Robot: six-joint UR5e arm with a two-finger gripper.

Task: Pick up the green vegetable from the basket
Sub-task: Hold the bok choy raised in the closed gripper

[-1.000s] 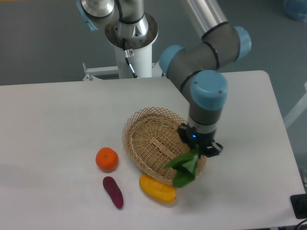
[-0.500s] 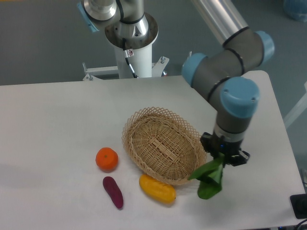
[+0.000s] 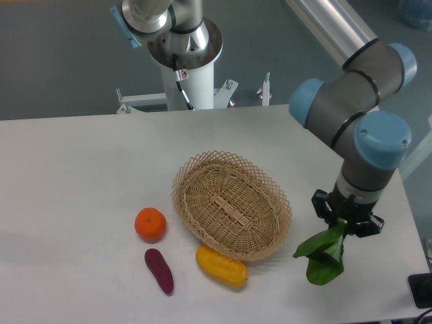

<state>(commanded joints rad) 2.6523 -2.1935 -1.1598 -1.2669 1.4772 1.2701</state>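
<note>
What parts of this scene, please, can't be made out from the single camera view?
- Claw fingertips: hidden behind the green vegetable and the wrist housing.
- Vegetable's pale stem: covered by the claw.
- Dark object at the lower right: cut off by the frame edge.
- Basket near inner wall: hidden by its rim.

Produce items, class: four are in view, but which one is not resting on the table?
The bok choy. It hangs from the gripper right of the basket, while the orange, purple sweet potato and yellow fruit lie on the table.
</note>
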